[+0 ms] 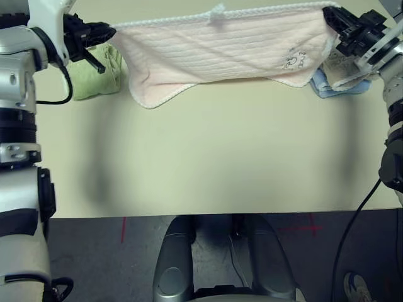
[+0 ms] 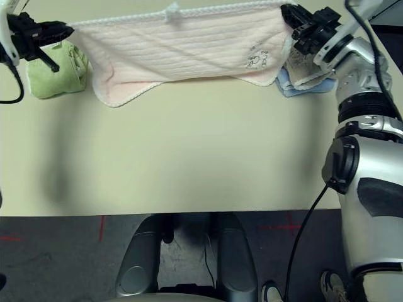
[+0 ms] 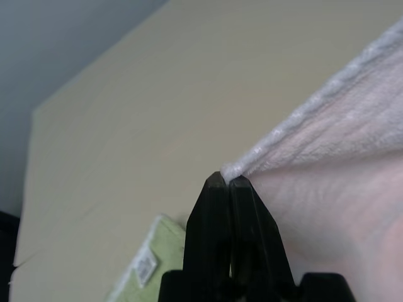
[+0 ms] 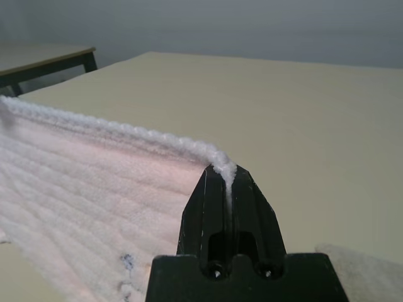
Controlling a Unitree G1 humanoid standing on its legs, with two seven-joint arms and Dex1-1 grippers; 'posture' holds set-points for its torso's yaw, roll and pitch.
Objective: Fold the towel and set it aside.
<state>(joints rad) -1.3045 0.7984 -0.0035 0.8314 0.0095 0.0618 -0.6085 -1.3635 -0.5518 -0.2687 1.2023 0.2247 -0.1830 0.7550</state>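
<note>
Towel point(image 1: 220, 53) is stretched taut between both sets of jaws, each clamped on only a thin sliver of corded corner, its lower edge sagging onto the surface point(image 1: 208, 157). Either corner could be pulled free if tension rises.

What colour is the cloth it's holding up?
Pale pink towel with white corded edging, clearest in the left eye view.
</note>
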